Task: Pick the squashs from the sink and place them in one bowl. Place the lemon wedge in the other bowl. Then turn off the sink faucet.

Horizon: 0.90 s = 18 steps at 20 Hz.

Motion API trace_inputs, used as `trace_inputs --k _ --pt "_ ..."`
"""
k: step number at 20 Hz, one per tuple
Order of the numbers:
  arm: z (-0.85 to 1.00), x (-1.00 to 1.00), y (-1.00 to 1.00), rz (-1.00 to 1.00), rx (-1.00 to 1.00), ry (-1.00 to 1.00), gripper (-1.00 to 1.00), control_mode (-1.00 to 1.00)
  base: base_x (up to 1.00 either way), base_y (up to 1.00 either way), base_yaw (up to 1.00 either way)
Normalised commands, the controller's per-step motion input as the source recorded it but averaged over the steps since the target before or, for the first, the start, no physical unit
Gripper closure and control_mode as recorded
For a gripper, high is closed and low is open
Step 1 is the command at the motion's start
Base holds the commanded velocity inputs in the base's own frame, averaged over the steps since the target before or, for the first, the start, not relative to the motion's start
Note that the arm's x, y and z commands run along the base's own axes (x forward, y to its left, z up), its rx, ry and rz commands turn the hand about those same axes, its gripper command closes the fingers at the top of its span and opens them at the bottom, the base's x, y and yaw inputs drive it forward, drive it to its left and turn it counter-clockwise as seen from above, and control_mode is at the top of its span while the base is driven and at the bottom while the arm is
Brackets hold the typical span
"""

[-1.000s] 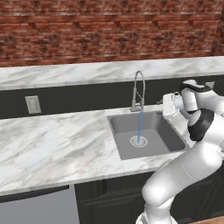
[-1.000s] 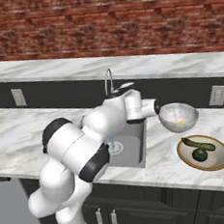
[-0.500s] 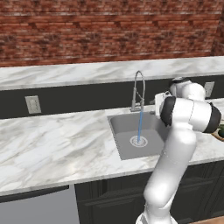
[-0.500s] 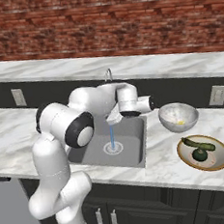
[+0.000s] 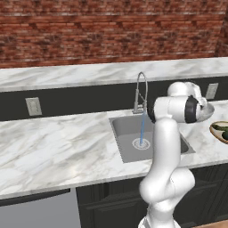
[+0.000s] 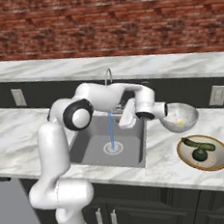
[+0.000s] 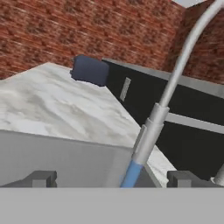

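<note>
Brick wall and dark backsplash run behind a white marble desk (image 6: pixel 34 141), where a wall outlet (image 5: pixel 33 106) sits far to the left. Moving right, the sink (image 6: pixel 91 150) is set into the desk, its basin holding nothing but the stream of water (image 6: pixel 110 133) falling from the sink faucet (image 5: pixel 140 91) onto the drain.

Over the last second the arm has swung away from the bowls and back across the basin, so the hand (image 6: pixel 127 115) now hangs just right of the faucet neck, above the sink's right half. Its jaws stand wide apart and hold nothing; in the hand view the chrome spout (image 7: pixel 175 74) rises close ahead between the two fingertips (image 7: pixel 41 178). That swing suggests the sorting is finished and the last step, shutting off the water, is in hand.

Further right, the grey-white bowl (image 6: pixel 180 117) holds the lemon wedge (image 6: pixel 182 122), and beyond it the tan bowl (image 6: pixel 203 152) holds both squashs (image 6: pixel 199 149), the slim one lying just behind the round one.

Nothing stands between the hand and the faucet. The likely difficulty is finding the lever: I cannot make it out clearly near the faucet's base, and the arm's own forearm crowds that side.
</note>
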Motion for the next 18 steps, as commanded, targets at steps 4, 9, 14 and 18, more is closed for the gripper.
trace_inputs --k 4,9,14,18 --pt "-0.08 0.35 -0.09 0.10 0.05 -0.06 -1.00 -1.00 0.00 0.00 0.00" --pt "-0.12 0.50 0.00 0.11 0.03 -0.01 -1.00 -1.00 0.00 0.00 0.00" --pt "-0.19 0.46 0.05 0.05 0.02 0.00 -1.00 -1.00 0.00 0.00 0.00" --pt "-0.32 0.25 0.15 0.00 0.00 0.00 -1.00 -1.00 0.00 0.00 0.00"
